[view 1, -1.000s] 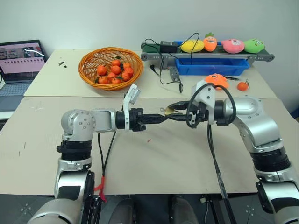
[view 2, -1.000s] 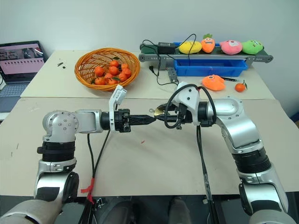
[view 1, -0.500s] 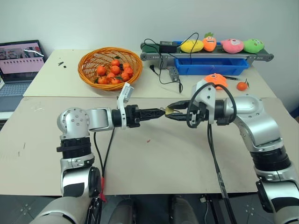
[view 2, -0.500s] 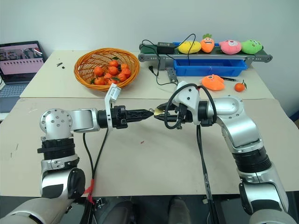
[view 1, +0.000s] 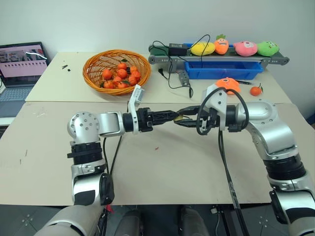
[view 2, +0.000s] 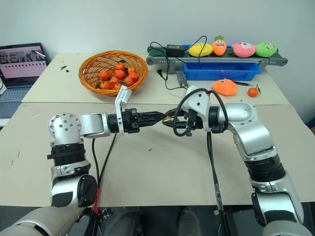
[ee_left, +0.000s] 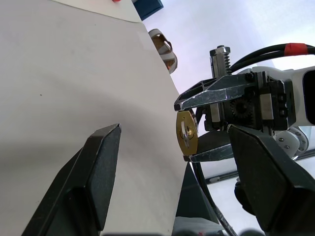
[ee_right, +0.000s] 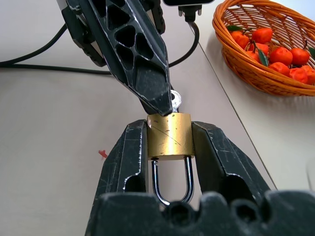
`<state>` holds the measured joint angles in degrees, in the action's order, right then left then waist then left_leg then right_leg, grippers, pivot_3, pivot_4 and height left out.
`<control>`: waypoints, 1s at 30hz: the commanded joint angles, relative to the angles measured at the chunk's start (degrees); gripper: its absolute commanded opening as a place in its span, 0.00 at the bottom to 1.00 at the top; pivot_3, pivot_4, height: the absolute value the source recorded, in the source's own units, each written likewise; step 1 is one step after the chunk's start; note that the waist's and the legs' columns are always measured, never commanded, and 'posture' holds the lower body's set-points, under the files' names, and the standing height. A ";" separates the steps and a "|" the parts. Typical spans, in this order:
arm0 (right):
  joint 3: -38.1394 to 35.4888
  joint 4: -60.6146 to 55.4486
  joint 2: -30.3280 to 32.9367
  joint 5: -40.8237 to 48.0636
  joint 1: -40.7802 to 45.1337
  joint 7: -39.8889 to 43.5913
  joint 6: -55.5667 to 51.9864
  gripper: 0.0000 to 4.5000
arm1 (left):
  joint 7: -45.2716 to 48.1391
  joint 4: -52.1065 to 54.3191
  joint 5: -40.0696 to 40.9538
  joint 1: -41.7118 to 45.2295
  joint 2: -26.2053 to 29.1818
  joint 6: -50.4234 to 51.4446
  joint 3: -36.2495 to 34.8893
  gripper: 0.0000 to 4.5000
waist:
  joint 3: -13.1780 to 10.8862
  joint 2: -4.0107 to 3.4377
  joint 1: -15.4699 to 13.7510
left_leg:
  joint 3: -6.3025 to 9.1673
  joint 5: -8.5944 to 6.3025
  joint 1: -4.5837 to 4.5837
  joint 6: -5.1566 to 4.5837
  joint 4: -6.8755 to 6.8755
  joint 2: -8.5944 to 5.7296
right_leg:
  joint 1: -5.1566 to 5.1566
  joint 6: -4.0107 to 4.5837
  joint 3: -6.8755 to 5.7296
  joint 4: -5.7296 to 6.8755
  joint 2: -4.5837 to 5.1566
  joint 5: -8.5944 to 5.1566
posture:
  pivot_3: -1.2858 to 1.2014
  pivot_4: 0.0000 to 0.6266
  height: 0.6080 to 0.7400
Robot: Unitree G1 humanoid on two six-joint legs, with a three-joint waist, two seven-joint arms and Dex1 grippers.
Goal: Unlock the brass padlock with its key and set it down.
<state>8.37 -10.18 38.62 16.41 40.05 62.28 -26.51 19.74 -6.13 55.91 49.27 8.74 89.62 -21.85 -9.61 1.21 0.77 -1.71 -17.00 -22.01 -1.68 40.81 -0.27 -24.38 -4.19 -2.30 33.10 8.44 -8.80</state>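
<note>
My right gripper is shut on the brass padlock, a small gold block clamped between its two fingers, with the silvery shackle pointing back toward the wrist. A silvery key sticks out of the padlock's far end. My left gripper faces it from the left, level and open. One of its fingers rests with its tip at the padlock's edge beside the key. In the left wrist view the padlock's keyed face shows between the spread fingers. Both grippers hang above the table.
A woven basket of oranges stands behind the left arm. Further right are a conveyor with plush toys, a blue bin, an orange plush and a loose orange. A laptop sits at the far left.
My left gripper, shut a second ago, has opened, and its fingers now reach around the padlock's key end. The left elbow has swung inward. The right arm has not moved.
</note>
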 commanded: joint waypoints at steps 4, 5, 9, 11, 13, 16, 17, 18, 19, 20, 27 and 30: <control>-0.87 -3.17 -0.11 0.86 1.09 -0.56 0.27 0.20 | -0.16 0.03 0.58 1.80 -0.99 -1.38 -0.23 0.81 | 0.00 0.00 0.00 | 0.00 0.00 0.00 0.00 0.00 0.00 | 0.00 0.00 0.00 0.00 0.00 0.00 | 0.52 0.24 1.00; -0.86 -3.42 -0.13 0.90 1.05 -0.65 0.15 0.20 | -0.13 -0.05 0.62 1.83 -1.08 -1.49 -0.17 0.81 | 0.00 0.00 0.00 | 0.00 0.00 0.00 0.00 0.00 0.00 | 0.00 0.00 0.00 0.00 0.00 0.00 | 0.52 0.24 1.00; -0.86 -3.85 -0.12 1.01 1.04 -0.90 -0.08 0.20 | -0.03 -0.45 0.66 2.06 -1.26 -1.80 -0.04 0.76 | 0.00 0.00 0.00 | 0.00 0.00 0.00 0.00 0.00 0.00 | 0.00 0.00 0.00 0.00 0.00 0.00 | 0.52 0.24 1.00; -0.91 -3.94 -0.09 1.05 1.08 -0.95 -0.14 0.20 | 0.01 -0.56 0.67 2.07 -1.29 -1.82 0.02 0.68 | 0.00 0.00 0.00 | 0.00 0.00 0.00 0.00 0.00 0.00 | 0.00 0.00 0.00 0.00 0.00 0.00 | 0.52 0.24 1.00; -1.00 -4.00 -0.05 1.14 1.18 -0.94 -0.21 0.20 | 0.04 -0.55 0.71 2.02 -1.31 -1.78 0.09 0.51 | 0.00 0.00 0.00 | 0.00 0.00 0.00 0.00 0.00 0.00 | 0.00 0.00 0.00 0.00 0.00 0.00 | 0.52 0.24 1.00; -1.15 -3.96 0.05 1.25 1.38 -0.85 -0.24 0.20 | 0.06 -0.53 0.76 1.95 -1.32 -1.68 0.15 0.28 | 0.00 0.00 0.00 | 0.00 0.00 0.00 0.00 0.00 0.00 | 0.00 0.00 0.00 0.00 0.00 0.00 | 0.52 0.24 1.00; -1.19 -3.95 0.10 1.26 1.43 -0.80 -0.26 0.20 | 0.07 -0.55 0.80 1.95 -1.32 -1.66 0.14 0.20 | 0.00 0.00 0.00 | 0.00 0.00 -0.01 0.00 0.00 0.00 | 0.00 0.00 0.00 0.00 0.00 0.00 | 0.52 0.24 1.00; -1.16 -4.01 0.08 1.24 1.46 -0.84 -0.32 0.20 | 0.13 -0.54 0.90 1.89 -1.27 -1.60 0.09 0.13 | 0.00 0.00 0.00 | 0.00 0.00 0.00 0.00 0.00 0.00 | 0.00 0.00 0.00 0.00 0.00 0.00 | 0.52 0.24 1.00; -1.14 -4.07 0.07 1.23 1.47 -0.88 -0.38 0.20 | 0.18 -0.54 0.98 1.85 -1.23 -1.57 0.06 0.07 | 0.00 0.00 0.00 | 0.00 0.00 -0.01 0.00 0.00 0.00 | 0.00 0.00 0.00 0.00 0.00 0.00 | 0.52 0.24 1.00; -1.14 -4.06 0.09 1.22 1.48 -0.92 -0.38 0.20 | 0.23 -0.51 1.06 1.79 -1.21 -1.48 0.07 0.00 | 0.00 0.00 0.00 | 0.00 0.00 0.00 0.00 0.00 0.00 | 0.00 0.00 0.00 0.00 0.00 0.00 | 0.52 0.24 1.00; -1.18 -4.09 0.25 1.09 1.31 -1.12 -0.19 0.20 | 0.30 -0.65 1.09 1.70 -1.17 -0.80 0.28 0.00 | 0.00 0.00 0.00 | 0.00 0.00 0.00 0.00 0.00 0.00 | 0.00 0.00 0.00 0.00 0.00 0.00 | 0.52 0.24 1.00; -1.18 -3.89 0.41 0.84 1.17 -1.09 0.15 0.20 | 0.28 -0.92 1.03 1.75 -1.24 -0.78 0.24 0.00 | 0.00 0.00 0.00 | 0.00 0.00 -0.01 0.00 0.00 0.00 | 0.00 0.00 0.00 0.00 0.00 0.00 | 0.52 0.24 1.00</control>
<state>8.55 -11.90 38.58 16.48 40.05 61.27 -27.10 19.89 -7.32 56.48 50.09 7.37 88.83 -21.69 -9.61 1.21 0.77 -1.70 -17.01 -22.02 -1.69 40.81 -0.27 -24.38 -4.19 -2.29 33.09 8.44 -8.80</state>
